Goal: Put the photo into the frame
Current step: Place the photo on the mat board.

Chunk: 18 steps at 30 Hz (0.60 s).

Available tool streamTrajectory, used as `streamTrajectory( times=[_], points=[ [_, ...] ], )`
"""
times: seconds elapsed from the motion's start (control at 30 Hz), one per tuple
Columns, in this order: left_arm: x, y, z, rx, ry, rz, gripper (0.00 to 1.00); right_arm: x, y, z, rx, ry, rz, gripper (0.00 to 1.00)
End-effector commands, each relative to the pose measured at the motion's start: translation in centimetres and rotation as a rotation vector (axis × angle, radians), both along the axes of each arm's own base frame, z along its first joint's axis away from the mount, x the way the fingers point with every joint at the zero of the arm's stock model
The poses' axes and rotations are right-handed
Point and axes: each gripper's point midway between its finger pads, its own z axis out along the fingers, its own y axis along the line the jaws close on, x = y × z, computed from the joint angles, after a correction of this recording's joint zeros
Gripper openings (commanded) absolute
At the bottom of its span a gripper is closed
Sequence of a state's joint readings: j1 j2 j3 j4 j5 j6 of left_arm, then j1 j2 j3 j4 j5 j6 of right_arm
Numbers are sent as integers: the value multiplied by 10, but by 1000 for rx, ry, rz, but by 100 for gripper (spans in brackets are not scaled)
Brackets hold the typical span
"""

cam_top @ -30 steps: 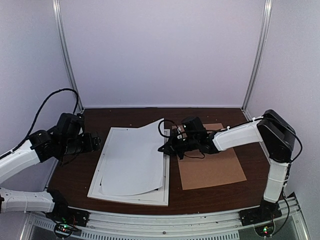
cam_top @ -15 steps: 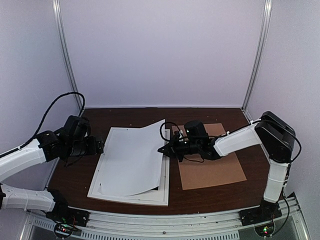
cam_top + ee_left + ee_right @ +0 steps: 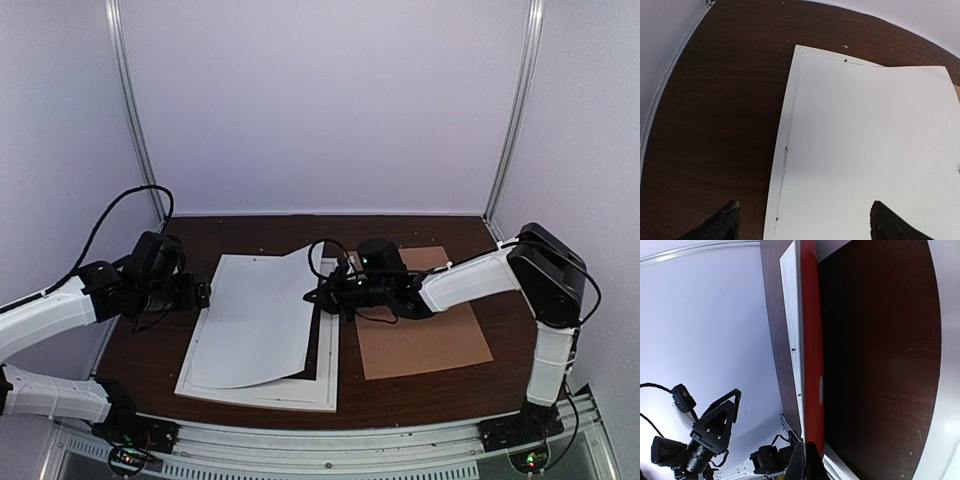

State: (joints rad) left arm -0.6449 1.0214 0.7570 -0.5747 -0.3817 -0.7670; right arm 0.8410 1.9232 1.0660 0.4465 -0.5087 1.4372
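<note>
The right fingers [image 3: 318,297] are pressed shut on the right-hand edge of the photo [image 3: 262,318] and hold that edge lifted off the frame [image 3: 262,396]. The left fingers [image 3: 197,295] are spread wide with nothing between them. They hang just beside the frame's left edge; in the left wrist view one tip is over bare wood and the other over the white sheet.

The desk [image 3: 150,350] is dark brown with a wood grain. The frame lies flat on it, left of centre, and a plain brown backing board [image 3: 430,345] lies flat to its right, partly under the right arm. Pale, faintly lilac walls [image 3: 320,100] close in the back and both sides, and an aluminium post [image 3: 135,120] stands at each rear corner.

The photo lies face down over the frame, tilted, with its left side low on the frame and its right side raised. From above only its blank white back shows, bowed slightly, with its near corner curling. The right wrist view looks along its underside, where a narrow band of strong red carries a small white sun. The frame is white and thin-edged, and its border shows around the sheet on the near, far and left sides. Under the lifted right edge a dark strip of the frame's opening is visible.
</note>
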Motion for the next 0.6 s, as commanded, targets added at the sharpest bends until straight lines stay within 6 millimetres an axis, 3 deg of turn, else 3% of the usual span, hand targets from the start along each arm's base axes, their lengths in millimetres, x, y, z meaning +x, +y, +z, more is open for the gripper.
streamTrajectory(
  times=[0.0,0.33,0.57],
  points=[
    [4,-1,1,-1,-23,-7,90,6,1,-9,-74,-42,-7,0],
    [5,-1,-3,12,-18,-12,90,8,2,-26,-132,-47,15,0],
    [5,-1,-6,17,-12,-15,90,9,3,-32,-178,-66,48,9]
  ],
)
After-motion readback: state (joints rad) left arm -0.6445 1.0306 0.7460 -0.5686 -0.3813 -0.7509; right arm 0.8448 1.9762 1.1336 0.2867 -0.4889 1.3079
